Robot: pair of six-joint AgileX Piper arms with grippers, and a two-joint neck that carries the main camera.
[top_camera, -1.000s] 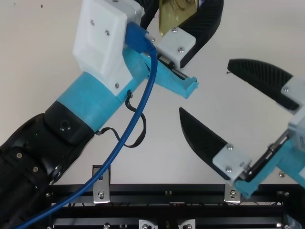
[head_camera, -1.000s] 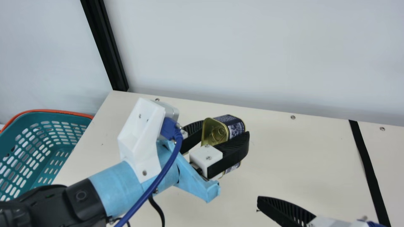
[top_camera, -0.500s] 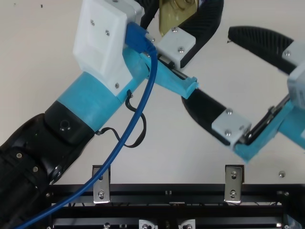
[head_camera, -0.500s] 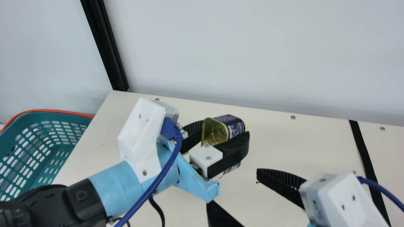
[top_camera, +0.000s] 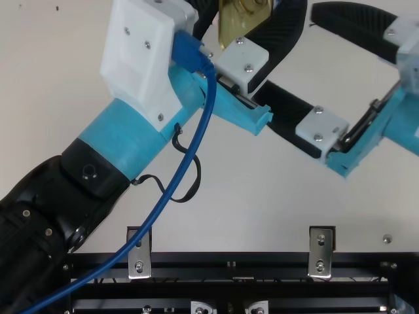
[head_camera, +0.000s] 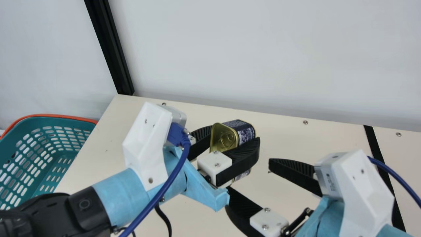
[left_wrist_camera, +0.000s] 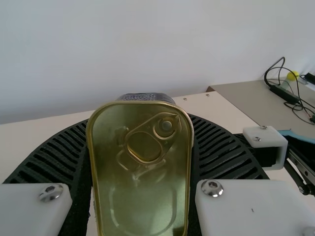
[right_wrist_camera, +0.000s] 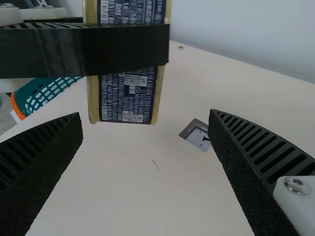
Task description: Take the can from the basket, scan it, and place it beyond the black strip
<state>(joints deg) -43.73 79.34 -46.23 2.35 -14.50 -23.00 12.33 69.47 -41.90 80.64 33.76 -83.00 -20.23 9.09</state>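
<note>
Near right: right gripper (head_camera: 249, 177), fingers spread wide, nothing between them. Aimed at the can (head_camera: 224, 137) from the near right; probably set so for a handover, since the goal lies on this arm's side.

Centre: left gripper (left_wrist_camera: 140, 120) closed on the can, fingers parted only by its width, one on each side wall. Gold lid faces the left wrist. Can appears raised off the table (head_camera: 312, 141); printed label is exposed below the near finger, leaving room for a second grip. Whether it is scanned: cannot tell.

Left: basket (head_camera: 72, 121) beside the table, within the left arm's likely reach.

Right, running toward the far edge: black strip (head_camera: 378, 154). Can is left of it, so placing remains. Risk: the fingers may knock together during a transfer.
</note>
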